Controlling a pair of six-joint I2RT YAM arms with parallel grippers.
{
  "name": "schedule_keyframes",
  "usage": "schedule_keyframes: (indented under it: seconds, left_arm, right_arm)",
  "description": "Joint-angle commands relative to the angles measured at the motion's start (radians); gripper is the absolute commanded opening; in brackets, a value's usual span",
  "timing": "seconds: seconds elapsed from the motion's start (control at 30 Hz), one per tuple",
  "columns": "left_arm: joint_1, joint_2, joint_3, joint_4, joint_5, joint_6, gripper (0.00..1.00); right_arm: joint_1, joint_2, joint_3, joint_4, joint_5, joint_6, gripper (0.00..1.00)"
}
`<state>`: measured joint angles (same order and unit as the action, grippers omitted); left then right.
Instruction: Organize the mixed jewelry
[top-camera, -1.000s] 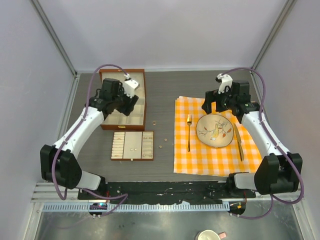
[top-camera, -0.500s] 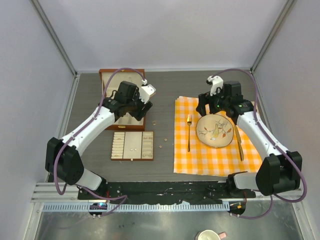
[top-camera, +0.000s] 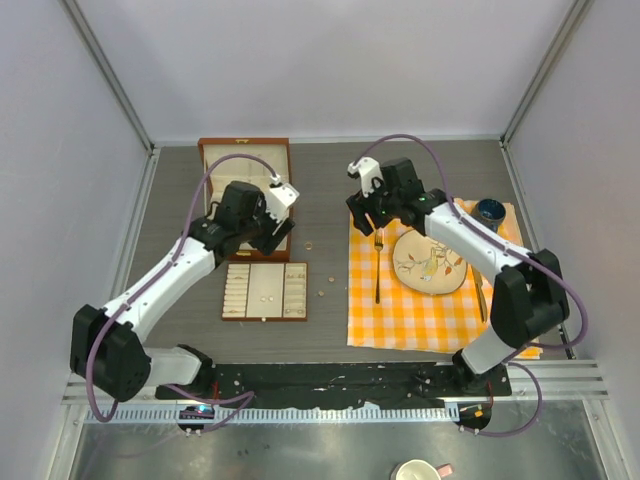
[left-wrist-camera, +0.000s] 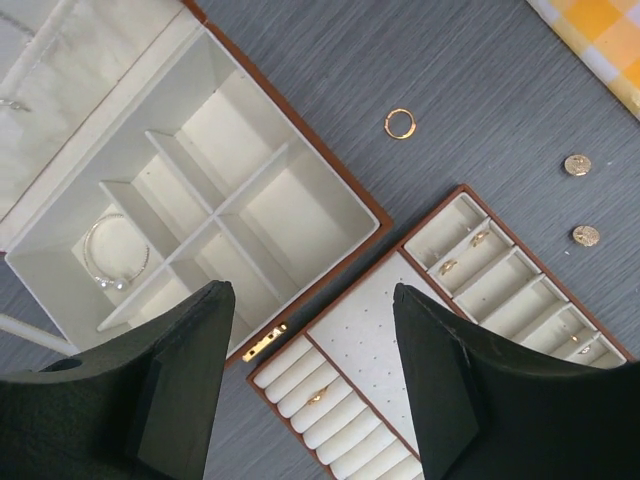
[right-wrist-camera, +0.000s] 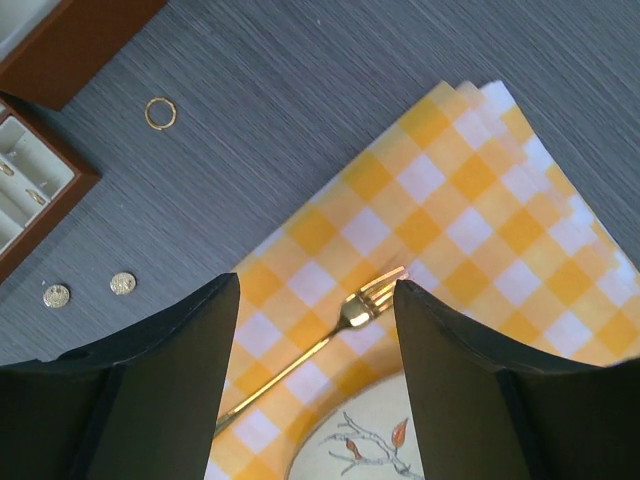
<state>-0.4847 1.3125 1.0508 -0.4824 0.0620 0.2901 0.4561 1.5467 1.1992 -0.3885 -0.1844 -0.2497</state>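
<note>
Nearest the arm bases, we find the flat tray (left-wrist-camera: 370, 340) with small gold rings (left-wrist-camera: 448, 266) seated in its slots. Just beyond it, two round gold studs (left-wrist-camera: 577, 165) and one loose gold ring (left-wrist-camera: 400, 123) lie apart on the grey table (top-camera: 330, 180). Farther back, the open wooden box (left-wrist-camera: 290, 215) holds the thin silver bracelet (left-wrist-camera: 115, 255) in one cream compartment. We see the left gripper (left-wrist-camera: 310, 300) and right gripper (right-wrist-camera: 318, 290) spread and empty. White walls (top-camera: 320, 60) enclose the table.

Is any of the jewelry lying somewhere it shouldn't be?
Yes. A small gold ring and two round gold studs lie loose on the grey table, beside the brown cream-lined tray, not in any compartment. That looks untidy.
</note>
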Motion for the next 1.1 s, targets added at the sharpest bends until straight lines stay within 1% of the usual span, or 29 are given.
schedule_keyframes:
  seconds: [0.0, 0.13, 0.23, 0.37, 0.5, 0.6, 0.83, 1.07]
  left_arm:
    - [0.044, -0.068, -0.028, 0.065, -0.001, -0.02, 0.7]
    - [0.13, -0.108, -0.058, 0.062, 0.028, -0.022, 0.72]
    - [0.185, -0.136, -0.077, 0.056, 0.068, -0.025, 0.72]
    - [0.236, -0.166, -0.107, 0.05, 0.087, -0.012, 0.72]
    - [0.277, -0.179, -0.129, 0.047, 0.108, -0.002, 0.72]
    - [0.311, -0.179, -0.135, 0.047, 0.125, 0.003, 0.72]
    - [0.345, -0.17, -0.135, 0.045, 0.136, 0.018, 0.72]
    - [0.368, -0.159, -0.13, 0.044, 0.137, 0.024, 0.72]
  right_arm:
    - [0.042, 0.078, 0.105, 0.042, 0.004, -0.048, 0.68]
    - [0.075, 0.189, 0.178, 0.05, -0.029, -0.06, 0.64]
    - [0.11, 0.237, 0.216, 0.063, -0.036, -0.075, 0.61]
    - [0.148, 0.328, 0.266, 0.062, -0.041, -0.121, 0.57]
    - [0.19, 0.389, 0.31, 0.042, -0.043, -0.178, 0.49]
    - [0.205, 0.43, 0.347, 0.025, -0.053, -0.197, 0.46]
    - [0.222, 0.504, 0.411, -0.003, -0.087, -0.224, 0.46]
    - [0.234, 0.549, 0.436, -0.006, -0.096, -0.241, 0.45]
